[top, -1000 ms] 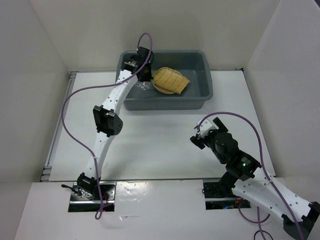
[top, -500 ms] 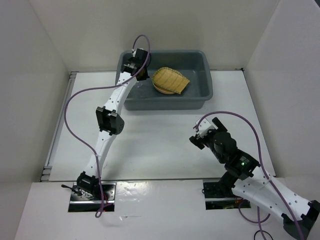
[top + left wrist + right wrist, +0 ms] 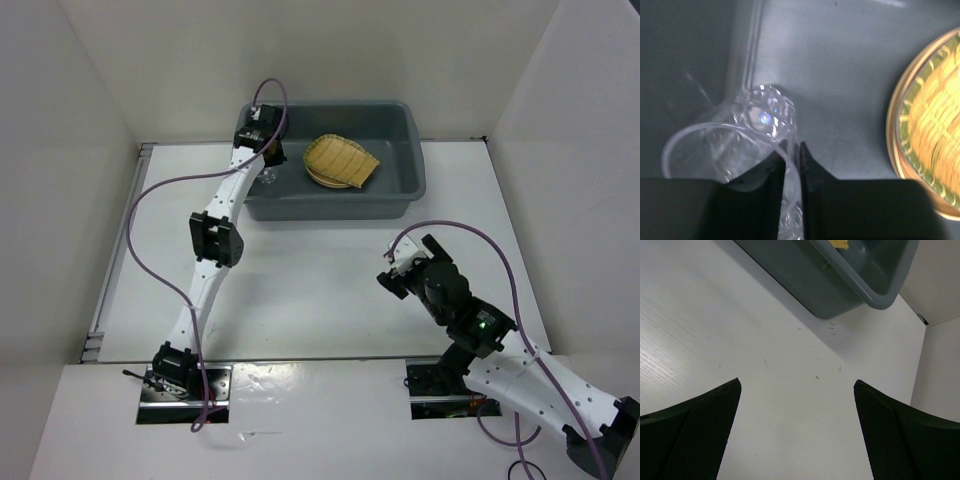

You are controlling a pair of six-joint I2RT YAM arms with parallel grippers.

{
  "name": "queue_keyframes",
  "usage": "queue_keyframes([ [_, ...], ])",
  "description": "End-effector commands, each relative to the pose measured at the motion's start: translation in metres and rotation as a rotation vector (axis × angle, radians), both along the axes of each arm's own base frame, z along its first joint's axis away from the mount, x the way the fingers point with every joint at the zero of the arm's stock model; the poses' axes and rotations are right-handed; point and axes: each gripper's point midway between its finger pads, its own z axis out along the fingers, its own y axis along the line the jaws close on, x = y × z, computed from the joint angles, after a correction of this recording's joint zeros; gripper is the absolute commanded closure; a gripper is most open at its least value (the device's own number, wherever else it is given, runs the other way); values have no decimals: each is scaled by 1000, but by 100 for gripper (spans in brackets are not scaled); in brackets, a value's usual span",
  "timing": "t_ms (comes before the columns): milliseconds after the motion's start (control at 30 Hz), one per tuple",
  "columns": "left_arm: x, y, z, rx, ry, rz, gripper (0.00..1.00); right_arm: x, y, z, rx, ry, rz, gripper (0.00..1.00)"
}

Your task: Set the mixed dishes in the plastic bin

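Pinches the wall of a clear cup with the left gripper, fingers nearly together, one inside the rim and one outside. Holds that cup tilted, mouth toward the wrist, faceted base ahead of the fingertips and low inside the grey bin. Cannot tell whether the base touches the floor. Just left of the gripper, the bin's side wall, close beside the cup. Off to the gripper's right, apart from the cup, a round gold-edged plate with the ribbed yellow tray lying on it, both down in the bin. Between cup and plate, bare grey floor.

Holds the right gripper spread wide, grasping no dish, above the white table. Ahead of it and slightly to its right, the bin's near wall and rounded corner with the rolled rim, well apart from the fingertips. Below and between its fingers, plain tabletop with a few dark specks.
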Motion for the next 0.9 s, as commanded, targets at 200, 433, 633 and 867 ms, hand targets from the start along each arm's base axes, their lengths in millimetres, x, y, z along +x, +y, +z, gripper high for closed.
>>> queue_keyframes([
  [200,24,2,72,-75,-206,4,26,2,1,1,13,-9,-16,2],
  [433,9,9,244,-71,-572,34,0,3,2,-3,0,4,-16,2],
  [633,-61,81,363,168,-778,396,0,7,-5,-1,2,-8,-54,2],
  [867,-148,168,327,69,-510,696,0,13,-40,20,47,-83,-173,2],
])
